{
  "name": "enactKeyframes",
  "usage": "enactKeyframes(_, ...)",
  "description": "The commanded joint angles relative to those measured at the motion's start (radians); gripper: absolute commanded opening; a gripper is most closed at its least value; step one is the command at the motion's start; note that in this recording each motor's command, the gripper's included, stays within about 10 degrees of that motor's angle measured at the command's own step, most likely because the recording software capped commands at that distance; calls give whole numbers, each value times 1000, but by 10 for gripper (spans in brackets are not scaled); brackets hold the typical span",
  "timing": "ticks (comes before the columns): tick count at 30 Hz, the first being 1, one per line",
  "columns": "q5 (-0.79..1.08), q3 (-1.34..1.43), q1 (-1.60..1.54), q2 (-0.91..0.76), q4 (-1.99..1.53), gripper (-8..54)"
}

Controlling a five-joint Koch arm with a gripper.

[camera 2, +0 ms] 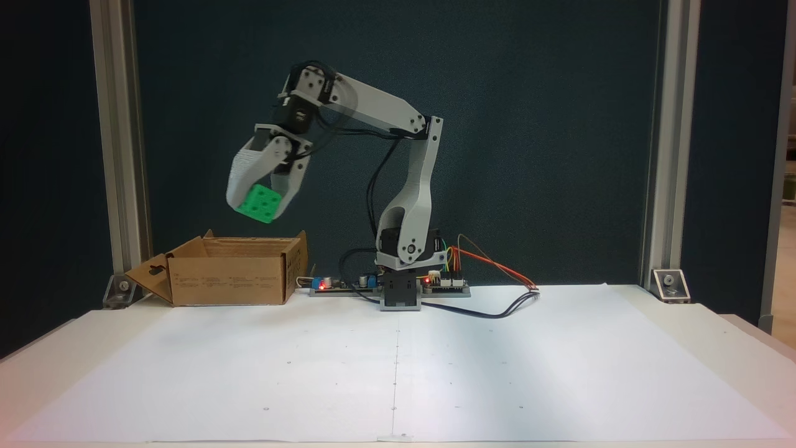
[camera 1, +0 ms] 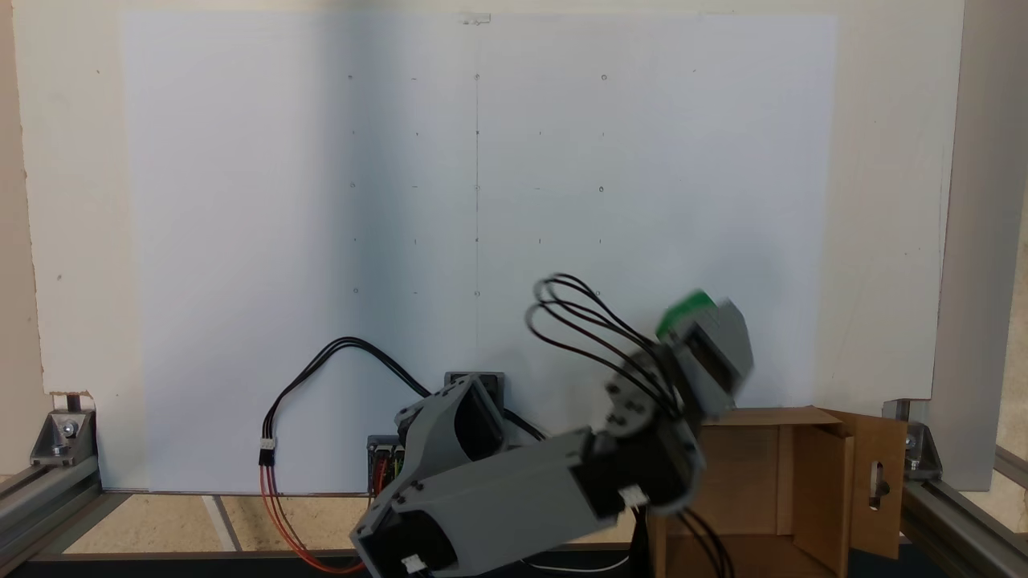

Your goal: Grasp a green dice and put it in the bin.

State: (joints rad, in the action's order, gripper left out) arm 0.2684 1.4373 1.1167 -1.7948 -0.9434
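While the gripper [camera 2: 260, 208] clamps the green dice [camera 2: 260, 204] between its jaws in mid-air, the bin [camera 2: 230, 274] lies lower and off to the side, open top up, so release means moving over it first.

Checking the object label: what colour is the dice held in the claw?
Bright green with dark pips, clearest in a fixed view: the dice sits in the claw.

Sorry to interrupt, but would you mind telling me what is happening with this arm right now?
The gripper is holding the green dice in the air, clamped between its jaws. It is not yet over the open cardboard bin, which sits on the table at the left in a fixed view. The dice has not been released, so dropping it into the bin is the step that remains.
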Motion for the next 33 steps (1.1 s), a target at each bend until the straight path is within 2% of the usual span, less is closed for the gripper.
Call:
enactKeyframes(1, 84, -109, 135, 11, 35, 114)
enactKeyframes(6, 84, -193, 445, 118, 58, 114)
enactKeyframes(12, 163, -193, 634, 250, 86, 114)
enactKeyframes(21, 273, -156, 699, 431, 84, 114)
enactKeyframes(22, 272, -150, 703, 440, 84, 171)
enactKeyframes(23, 273, -140, 704, 443, 86, 272)
enactKeyframes(27, 270, -137, 703, 456, 91, 438)
enactKeyframes(30, 253, -138, 683, 445, 181, 446)
enactKeyframes(33, 100, -140, 612, 399, 352, 439)
